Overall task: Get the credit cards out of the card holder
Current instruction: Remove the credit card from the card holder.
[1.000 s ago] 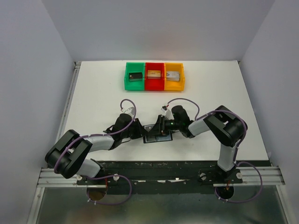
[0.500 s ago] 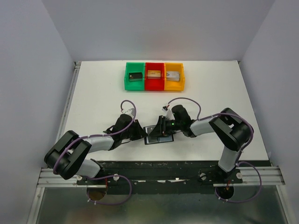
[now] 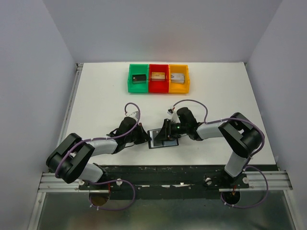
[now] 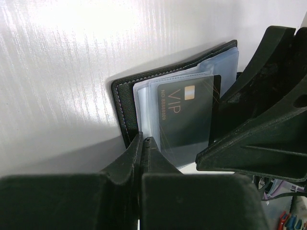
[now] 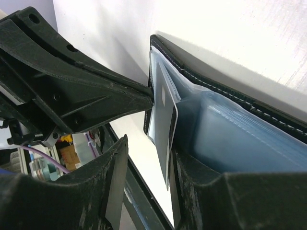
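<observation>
The card holder (image 3: pixel 159 143) lies open on the table between my two grippers, a black wallet (image 4: pixel 122 103) with clear sleeves. A black credit card (image 4: pixel 187 115) marked VIP sits in the top sleeve. My left gripper (image 4: pixel 142 139) is shut, pinching the card holder's left edge (image 5: pixel 154 72). My right gripper (image 5: pixel 147 152) stands open around that card (image 5: pixel 166 125), which sticks out of its sleeve and rests against the right-hand finger (image 5: pixel 192 191). From above, the left gripper (image 3: pixel 145 136) and the right gripper (image 3: pixel 166 131) meet over the wallet. No other credit cards show.
Green (image 3: pixel 130 82), red (image 3: pixel 158 89) and yellow (image 3: pixel 187 79) bins stand in a row at the back of the table, each with a small block inside. The table's near edge and the black rail (image 3: pixel 163 168) lie just in front of the wallet.
My left gripper has closed onto the card holder's edge. The wallet and both grippers have shifted slightly to the right, and the right arm's elbow has swung outward.
</observation>
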`<state>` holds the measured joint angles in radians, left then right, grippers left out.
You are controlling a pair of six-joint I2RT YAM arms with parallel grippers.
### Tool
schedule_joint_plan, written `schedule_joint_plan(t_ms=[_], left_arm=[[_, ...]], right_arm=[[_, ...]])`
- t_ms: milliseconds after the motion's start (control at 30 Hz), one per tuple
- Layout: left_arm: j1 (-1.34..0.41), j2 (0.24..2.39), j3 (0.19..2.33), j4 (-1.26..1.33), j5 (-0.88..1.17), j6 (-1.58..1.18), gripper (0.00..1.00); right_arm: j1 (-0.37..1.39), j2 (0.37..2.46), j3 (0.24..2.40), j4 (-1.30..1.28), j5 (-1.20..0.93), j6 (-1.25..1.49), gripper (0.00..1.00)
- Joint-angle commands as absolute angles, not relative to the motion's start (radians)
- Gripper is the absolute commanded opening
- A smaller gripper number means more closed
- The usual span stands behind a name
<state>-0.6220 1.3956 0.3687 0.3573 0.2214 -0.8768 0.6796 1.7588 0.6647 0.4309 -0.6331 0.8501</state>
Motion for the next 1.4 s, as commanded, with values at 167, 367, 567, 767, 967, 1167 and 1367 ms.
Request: schedule_joint_plan(t_ms=[167,367,567,767,967,1167,1367], left_arm=[[-0.629,1.443,0.359,0.229,0.183,-0.862,0.00],[-0.629,1.453,0.364,0.218,0.178,-0.854,0.00],[-0.626,1.451,0.351,0.230,0.176,-0.857,0.00],[-0.627,1.439,0.347,0.221,0.167,-0.854,0.00],[-0.626,1.437,0.344,0.218,0.161,-0.853,0.00],[-0.627,1.437,0.344,0.215,0.155,-0.851,0.00],[-0.627,1.436,0.336,0.218,0.153,-0.854,0.00]], right_arm=[[0.686,1.709,0.667,0.380,-0.609,0.818,0.45],[0.684,1.686,0.664,0.348,-0.597,0.796,0.44],[0.683,1.669,0.652,0.339,-0.588,0.788,0.43],[0.677,1.652,0.637,0.334,-0.578,0.781,0.41],[0.672,1.640,0.626,0.333,-0.575,0.779,0.40],[0.660,1.618,0.611,0.322,-0.568,0.772,0.38],[0.655,1.614,0.606,0.321,-0.566,0.772,0.35]])
